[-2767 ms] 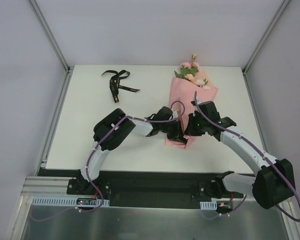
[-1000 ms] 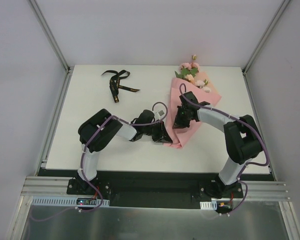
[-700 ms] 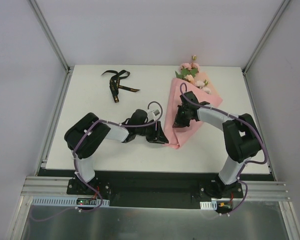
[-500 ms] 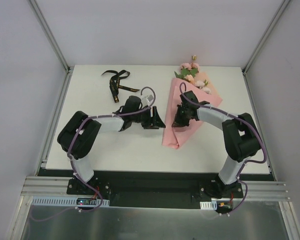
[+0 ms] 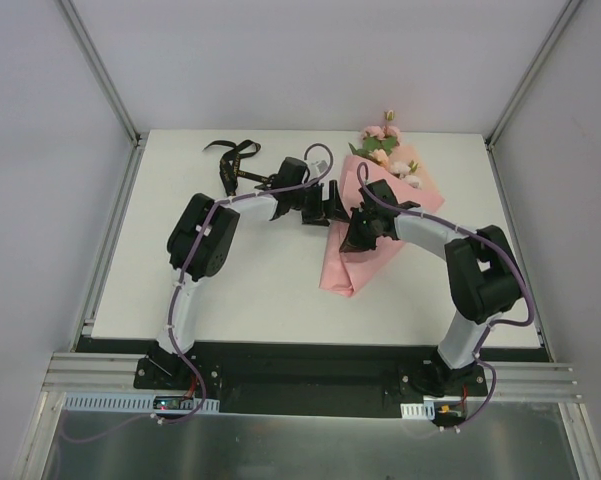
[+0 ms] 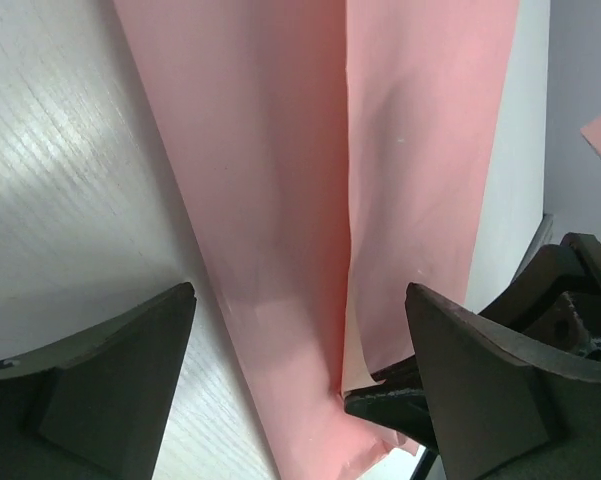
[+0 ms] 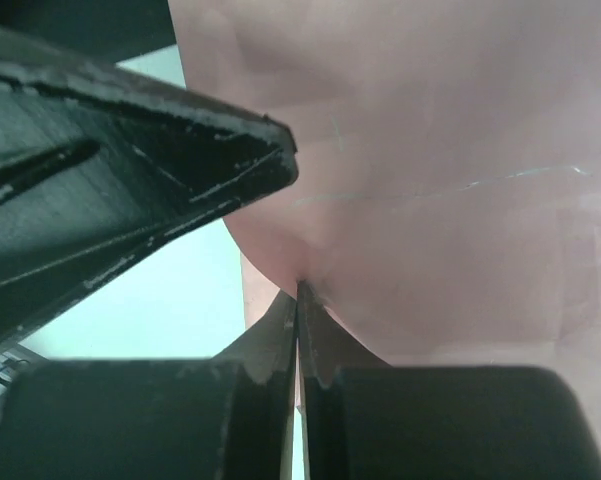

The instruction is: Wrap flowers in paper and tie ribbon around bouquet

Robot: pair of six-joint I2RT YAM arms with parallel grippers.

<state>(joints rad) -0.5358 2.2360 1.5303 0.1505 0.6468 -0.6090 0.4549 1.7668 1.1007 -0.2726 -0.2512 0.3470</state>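
Your left gripper (image 6: pixel 298 300) has just let go of the bouquet (image 5: pixel 336 262) and swung up beside it, jaws wide, while your right gripper (image 7: pixel 300 300) stays pinched shut on the paper (image 6: pixel 280 150) mid-table, so another left grip on the paper, with the ribbon (image 5: pixel 235 170) still untouched at the far left, likely comes next.

No legible text anywhere; faint gold marks on the ribbon (image 5: pixel 227 172) unreadable.
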